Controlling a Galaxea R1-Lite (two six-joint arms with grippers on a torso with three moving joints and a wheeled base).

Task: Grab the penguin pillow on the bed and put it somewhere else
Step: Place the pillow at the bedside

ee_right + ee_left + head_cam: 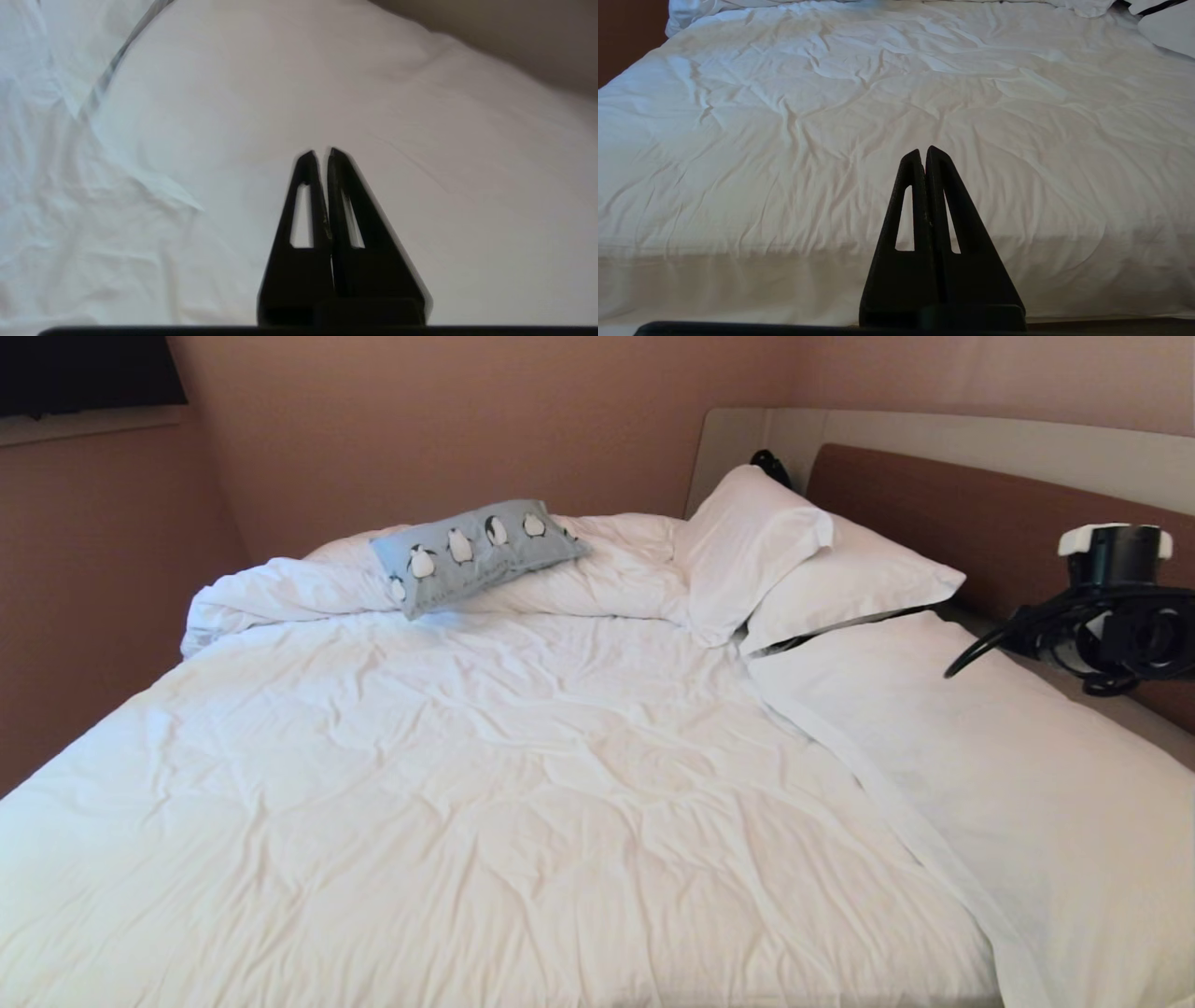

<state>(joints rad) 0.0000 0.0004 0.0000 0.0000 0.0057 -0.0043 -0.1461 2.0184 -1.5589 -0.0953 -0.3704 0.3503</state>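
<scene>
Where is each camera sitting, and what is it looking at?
Head view: up on the robot's head, looking down the bed with rumpled white duvet toward the small grey-blue penguin pillow; the right arm's wrist shows at the right edge.
Left wrist view: behind the shut left claw, low at the bed's near edge, facing across the duvet.
Right wrist view: behind the shut right claw, facing smooth white bedding.
Shared: the head and left wrist views both show the wrinkled duvet.
</scene>
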